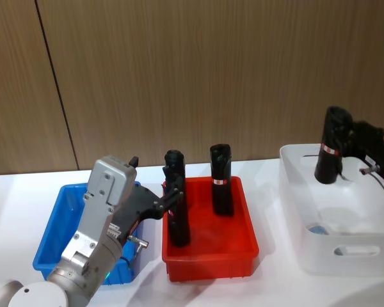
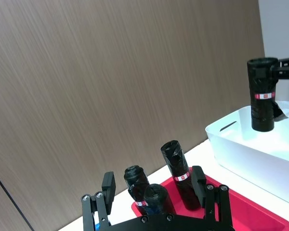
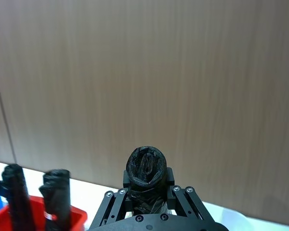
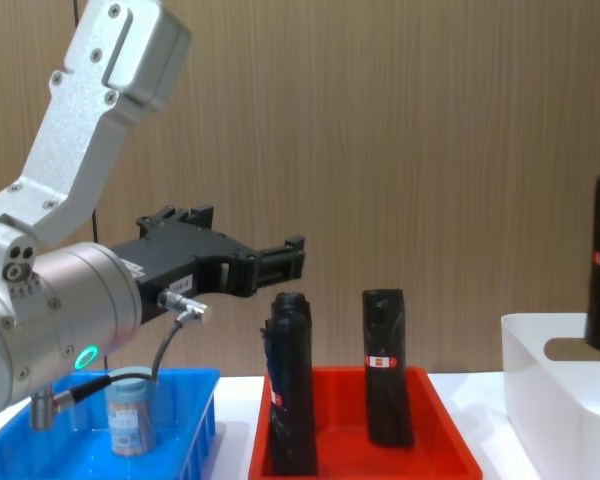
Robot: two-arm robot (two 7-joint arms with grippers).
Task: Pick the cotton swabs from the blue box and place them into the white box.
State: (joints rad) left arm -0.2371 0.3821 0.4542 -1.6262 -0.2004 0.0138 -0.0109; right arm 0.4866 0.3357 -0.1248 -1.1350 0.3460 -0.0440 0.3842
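Below the left gripper (image 4: 280, 262), apparently empty, stands a cotton swab jar (image 4: 130, 412).

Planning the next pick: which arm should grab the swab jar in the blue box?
Left. The left gripper hangs open above the blue box holding the jar; the right gripper grips a black roll over the white box.

Your way down into the white box (image 1: 345, 249) is partly taken: the right gripper (image 1: 355, 144) hangs over its far side, clamped on a black roll (image 1: 331, 146). The near half lies open. Black rolls (image 1: 198, 192) stand tall in the red tray (image 1: 211, 252), between both boxes. The left gripper (image 4: 280, 262) hovers above the blue box (image 4: 195, 420), its fingers apart.
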